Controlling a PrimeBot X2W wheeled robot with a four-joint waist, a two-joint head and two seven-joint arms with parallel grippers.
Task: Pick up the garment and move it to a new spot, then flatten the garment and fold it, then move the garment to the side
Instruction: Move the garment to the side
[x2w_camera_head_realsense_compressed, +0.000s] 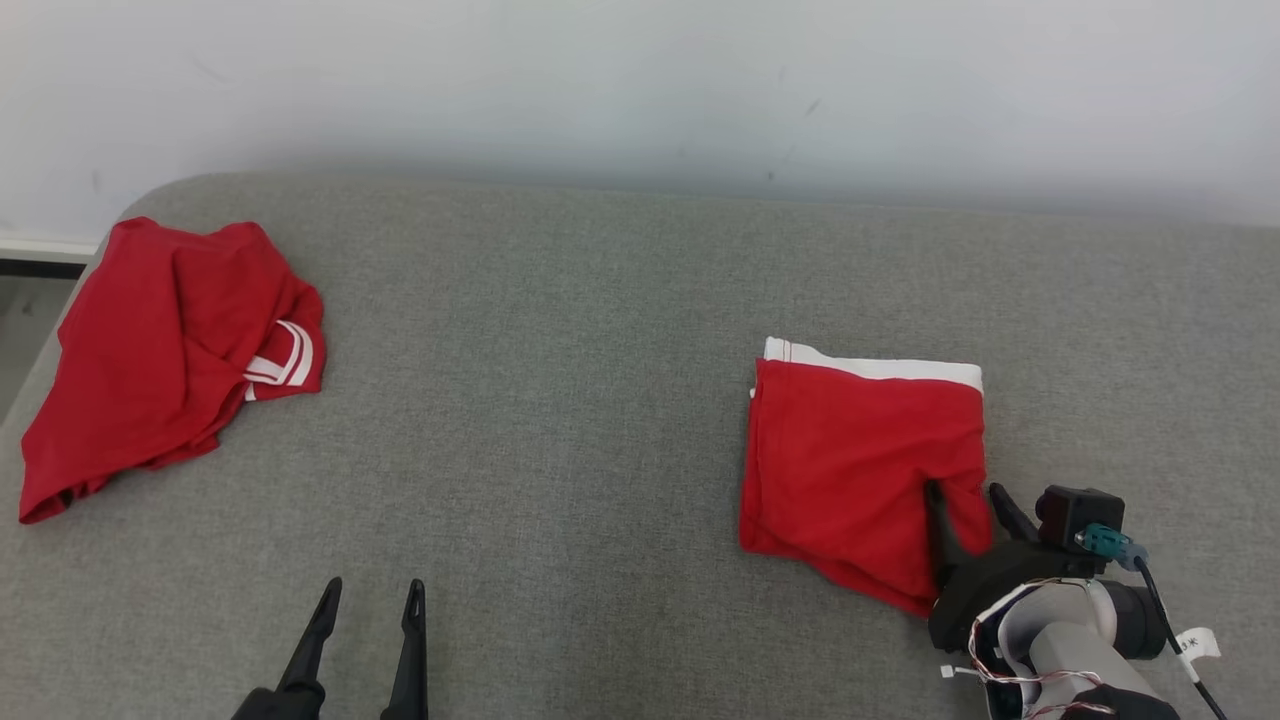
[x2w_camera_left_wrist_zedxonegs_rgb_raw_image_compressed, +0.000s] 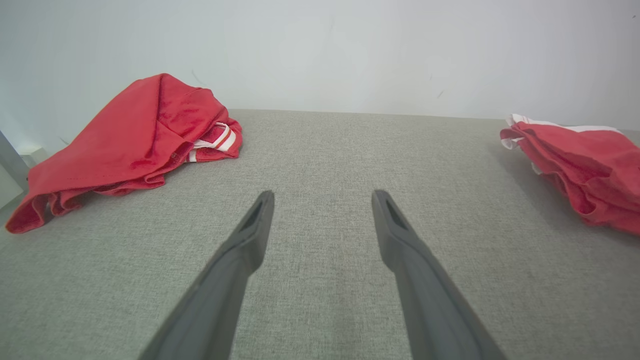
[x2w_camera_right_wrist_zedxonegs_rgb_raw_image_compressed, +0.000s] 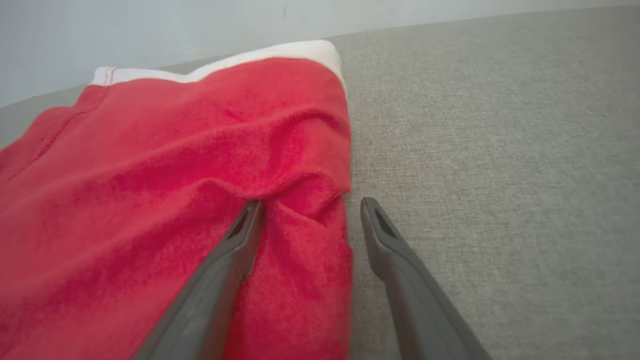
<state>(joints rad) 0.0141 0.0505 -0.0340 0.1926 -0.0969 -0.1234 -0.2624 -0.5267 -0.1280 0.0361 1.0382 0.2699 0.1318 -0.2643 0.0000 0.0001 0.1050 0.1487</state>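
Frankly, the grip worries me: my right tool stands spread and empty, one finger pressing the garment at its lower right corner, the other over bare counter. Closing here could catch just the top layer, and the fold would spill open. The garment lies folded right of centre in the frame, red with a white band along its far edge, rumpled at the finger. My left tool, lower left, is spread and empty too.
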